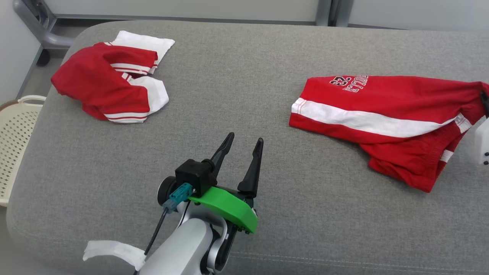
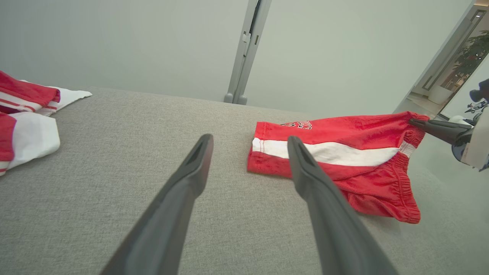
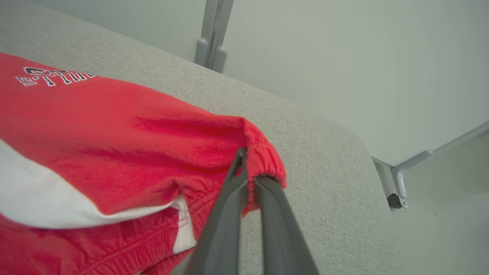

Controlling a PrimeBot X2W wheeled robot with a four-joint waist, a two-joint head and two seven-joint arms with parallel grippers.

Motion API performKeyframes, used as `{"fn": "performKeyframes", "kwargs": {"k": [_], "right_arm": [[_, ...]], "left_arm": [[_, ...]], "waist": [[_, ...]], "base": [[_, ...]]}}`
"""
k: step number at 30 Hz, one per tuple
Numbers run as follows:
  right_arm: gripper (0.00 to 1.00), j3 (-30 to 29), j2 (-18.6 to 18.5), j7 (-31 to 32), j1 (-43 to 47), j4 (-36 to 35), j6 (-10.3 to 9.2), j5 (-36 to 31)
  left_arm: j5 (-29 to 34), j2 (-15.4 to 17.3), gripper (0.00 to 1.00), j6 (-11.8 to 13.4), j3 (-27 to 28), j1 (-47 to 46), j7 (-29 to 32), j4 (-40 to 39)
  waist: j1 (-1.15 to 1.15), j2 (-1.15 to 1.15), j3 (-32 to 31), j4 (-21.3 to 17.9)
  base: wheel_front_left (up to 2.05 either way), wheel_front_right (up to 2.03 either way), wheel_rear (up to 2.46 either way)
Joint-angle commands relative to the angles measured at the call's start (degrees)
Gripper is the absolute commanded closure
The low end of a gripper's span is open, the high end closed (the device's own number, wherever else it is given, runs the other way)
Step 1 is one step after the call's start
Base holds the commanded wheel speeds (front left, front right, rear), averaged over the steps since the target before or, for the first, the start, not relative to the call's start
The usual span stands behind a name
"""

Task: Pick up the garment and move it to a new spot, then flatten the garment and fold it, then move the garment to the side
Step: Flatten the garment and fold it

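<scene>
The red shorts [image 1: 382,114] with a white side stripe lie on the right part of the grey padded worktop [image 1: 244,76], partly spread, with the lower leg bunched and folded under itself. Dark lettering [image 1: 349,82] near their far edge reads upside down from the head view and is too small to make out.

The right tool [image 3: 250,172] is pinched tight on the elastic waistband at the shorts' right corner, and the cloth rises slightly towards the grip. In the head view that tool is mostly cut off by the right edge, so a dark sliver and a pale housing are all that can be seen. From the left wrist view its dark fingers [image 2: 431,128] reach in from the right to the waistband corner.

The left tool [image 1: 245,137] stands with its jaws wide and nothing between them, hovering over bare fabric near the middle front of the worktop, well apart from the shorts.

A second garment [image 1: 103,84], red and white, sits crumpled at the far left; its shape cannot be told. A cream perforated basket [image 1: 15,133] is cut off by the left edge. A white strip [image 1: 110,250] shows beside the left forearm.
</scene>
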Motion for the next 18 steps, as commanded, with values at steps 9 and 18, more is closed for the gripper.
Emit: {"fn": "performKeyframes", "kwargs": {"k": [9, 18], "right_arm": [[0.0, 1.6, 3.0, -3.9, -6.1, 11.1, -0.03, -5.3], [0.0, 2.6, 4.7, -5.3, -5.1, 17.5, -0.04, -2.0]], "left_arm": [[0.6, -0.1, 0.0, -0.1, -0.2, -1.4, -0.1, 0.4], [0.5, 0.5, 0.0, -0.1, -0.1, -1.5, -0.2, 0.5]], "waist": [[0.0, 0.0, 2.5, 0.7], [0.0, 0.0, 2.8, -2.5]], "base": [[0.0, 0.0, 0.0], [0.0, 0.0, 0.0]]}}
